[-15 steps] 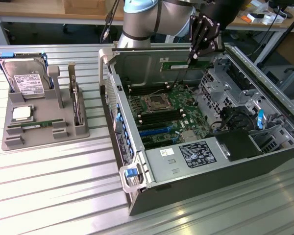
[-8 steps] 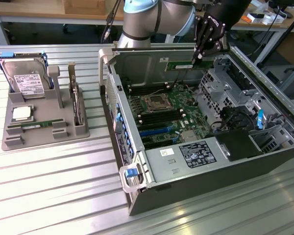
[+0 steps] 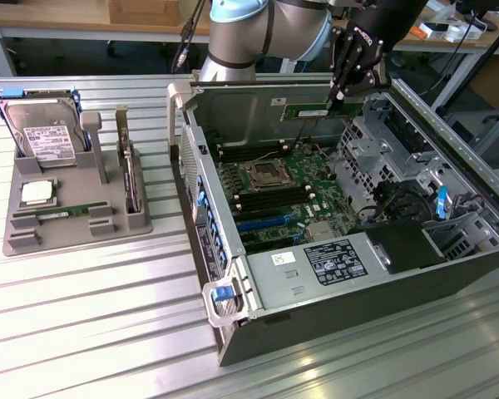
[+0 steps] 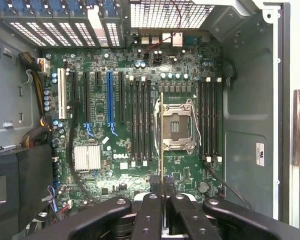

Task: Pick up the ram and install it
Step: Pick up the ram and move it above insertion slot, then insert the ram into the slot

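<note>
One ram (image 3: 308, 110), pinched in the fingers (image 3: 340, 84), hangs at the exterior view's upper centre above the CPU socket (image 3: 262, 174); lowered out of line with a memory slot (image 4: 141, 120), it could jam or bend.

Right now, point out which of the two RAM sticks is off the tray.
The ram clamped in the gripper, hanging above the open computer case. The other stick lies flat in the gray tray.
</note>
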Tool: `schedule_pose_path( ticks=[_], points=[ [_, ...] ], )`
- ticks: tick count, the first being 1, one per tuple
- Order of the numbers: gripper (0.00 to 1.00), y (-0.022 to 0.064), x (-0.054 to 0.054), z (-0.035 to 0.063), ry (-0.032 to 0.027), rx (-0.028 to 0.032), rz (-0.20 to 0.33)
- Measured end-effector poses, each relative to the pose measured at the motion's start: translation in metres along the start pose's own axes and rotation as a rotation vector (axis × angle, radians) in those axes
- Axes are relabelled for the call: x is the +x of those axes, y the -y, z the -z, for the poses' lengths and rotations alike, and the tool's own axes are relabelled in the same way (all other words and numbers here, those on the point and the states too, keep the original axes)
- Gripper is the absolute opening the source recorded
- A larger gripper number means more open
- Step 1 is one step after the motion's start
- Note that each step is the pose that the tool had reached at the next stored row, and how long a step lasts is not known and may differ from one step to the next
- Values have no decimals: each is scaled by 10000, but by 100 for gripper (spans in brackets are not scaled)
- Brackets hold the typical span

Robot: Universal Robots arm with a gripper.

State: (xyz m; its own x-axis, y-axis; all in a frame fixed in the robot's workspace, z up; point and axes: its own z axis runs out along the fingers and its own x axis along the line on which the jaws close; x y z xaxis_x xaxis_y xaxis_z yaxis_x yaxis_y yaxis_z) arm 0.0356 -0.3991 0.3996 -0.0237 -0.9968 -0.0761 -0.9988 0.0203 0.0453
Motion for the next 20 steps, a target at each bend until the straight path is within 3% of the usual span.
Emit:
schedule_pose_path(
  ticks=[4, 20],
  points=[
    [12, 0, 0, -5, 0, 0, 1],
    [12, 8, 15, -198, -1, 0, 1]
  ],
)
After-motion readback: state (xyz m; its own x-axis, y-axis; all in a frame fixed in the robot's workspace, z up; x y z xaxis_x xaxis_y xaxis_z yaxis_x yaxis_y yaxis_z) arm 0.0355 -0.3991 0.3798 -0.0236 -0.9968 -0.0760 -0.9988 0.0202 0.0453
